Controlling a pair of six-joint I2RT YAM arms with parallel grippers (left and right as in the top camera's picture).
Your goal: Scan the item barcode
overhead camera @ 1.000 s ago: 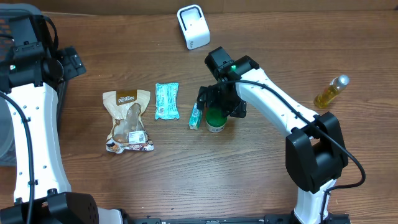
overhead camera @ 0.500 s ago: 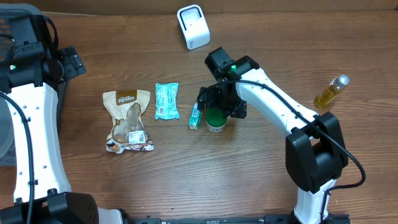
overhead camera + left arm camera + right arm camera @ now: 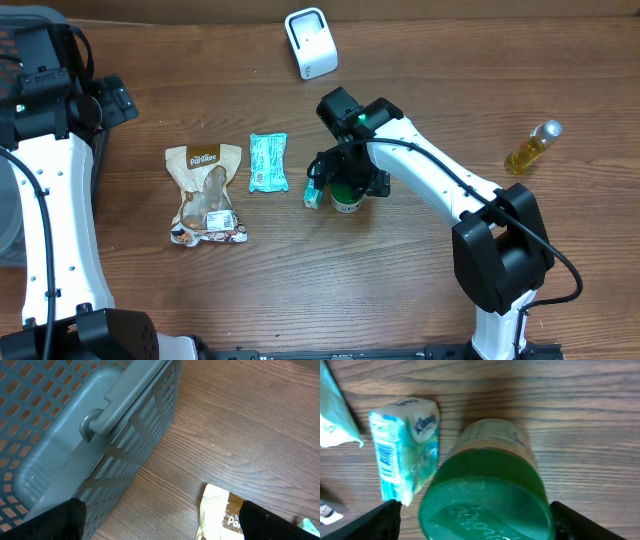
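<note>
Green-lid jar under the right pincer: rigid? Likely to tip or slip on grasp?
Probably rigid: the green-lid jar looks like a hard round tub, so it should hold shape. Its smooth curved wall may slip or twist when squeezed. Standing upright beside the tissue pack, it could tip if nudged off-centre.

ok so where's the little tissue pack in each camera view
Overhead: the tissue pack lies near the middle of the table, just left of the green-lidded jar.
Left wrist: not in it.
Right wrist: left of centre, standing out against the wood, again just left of the jar.
Shared landmark: the jar, right beside the pack in both views that show it.
</note>
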